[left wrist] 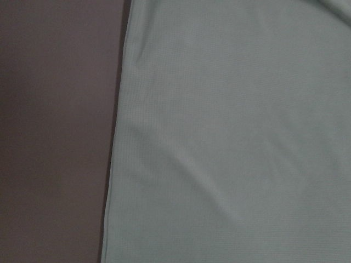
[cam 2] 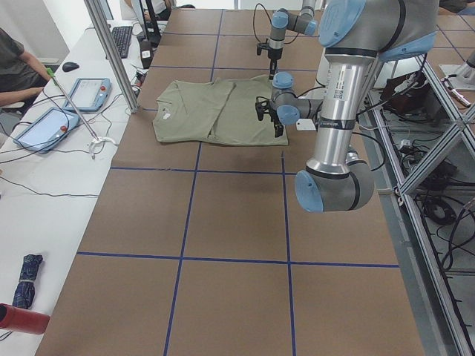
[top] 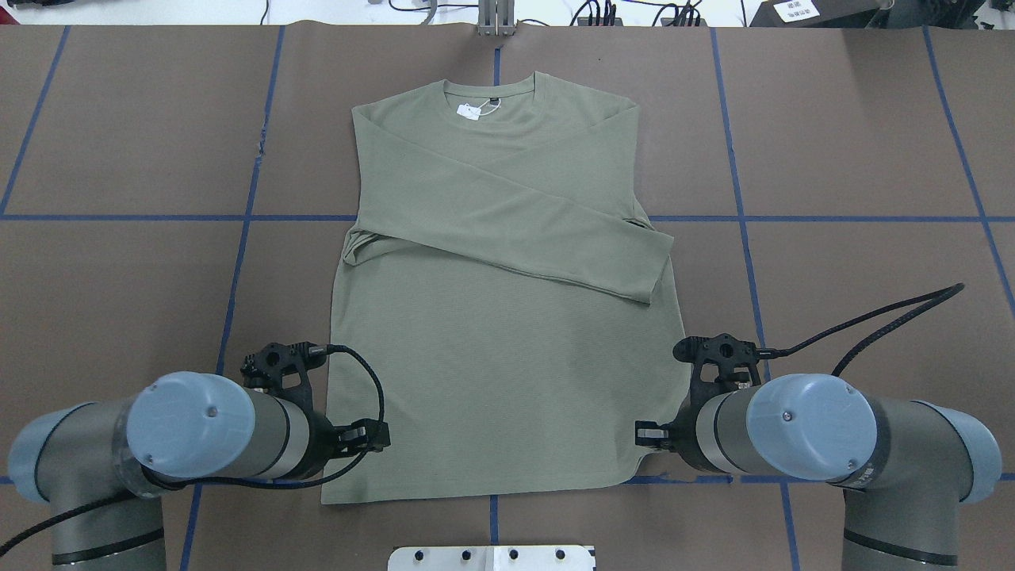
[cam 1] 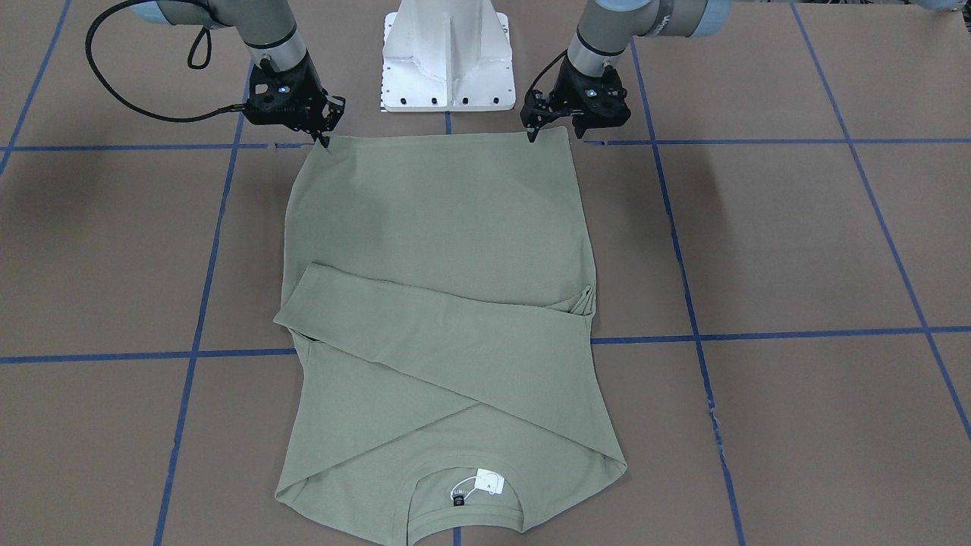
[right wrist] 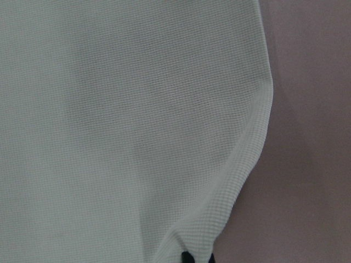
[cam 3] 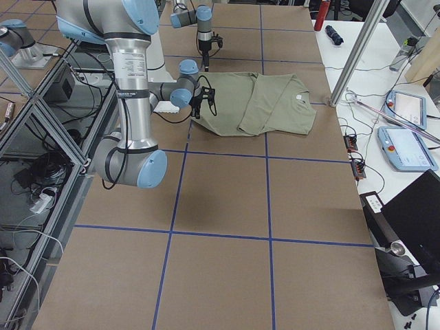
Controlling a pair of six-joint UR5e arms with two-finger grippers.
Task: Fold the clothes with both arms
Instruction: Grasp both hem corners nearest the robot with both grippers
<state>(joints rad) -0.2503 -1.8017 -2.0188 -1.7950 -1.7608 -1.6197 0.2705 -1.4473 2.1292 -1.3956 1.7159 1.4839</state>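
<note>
The right fingers pinched the hem of the shirt between them, but the left fingers were wide open and held nothing, so the lift needed both holds sure and level.

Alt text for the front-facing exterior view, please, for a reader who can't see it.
A sage-green long-sleeved shirt lies flat on a brown table gridded with blue tape, sleeves folded across its body, neck nearest the camera. The left end effector and right end effector each point down at a hem corner, near the white base pedestal.
</note>
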